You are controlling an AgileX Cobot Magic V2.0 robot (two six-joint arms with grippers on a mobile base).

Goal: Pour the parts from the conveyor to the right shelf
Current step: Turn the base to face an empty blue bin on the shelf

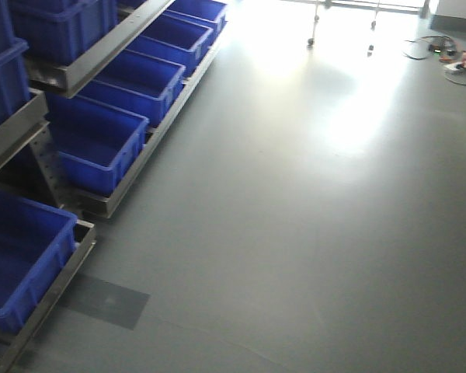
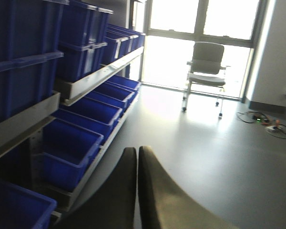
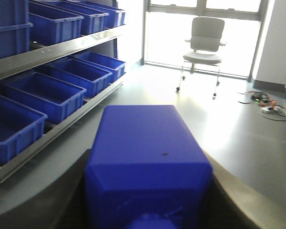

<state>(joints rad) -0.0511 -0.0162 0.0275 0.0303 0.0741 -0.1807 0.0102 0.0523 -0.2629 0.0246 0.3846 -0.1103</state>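
Observation:
My right gripper is shut on a blue plastic box, which fills the gap between its dark fingers; the box's closed face points at me, so its contents are hidden. My left gripper is shut and empty, its two dark fingers pressed together. A metal shelf rack with rows of blue bins runs along the left; it also shows in the left wrist view and the right wrist view. The conveyor is out of view. Neither gripper shows in the front view.
Grey floor stretches ahead to bright windows. A white wheeled office chair stands near the windows; it also shows in the left wrist view. Cables and a power strip lie at the far right. A darker floor patch lies by the rack.

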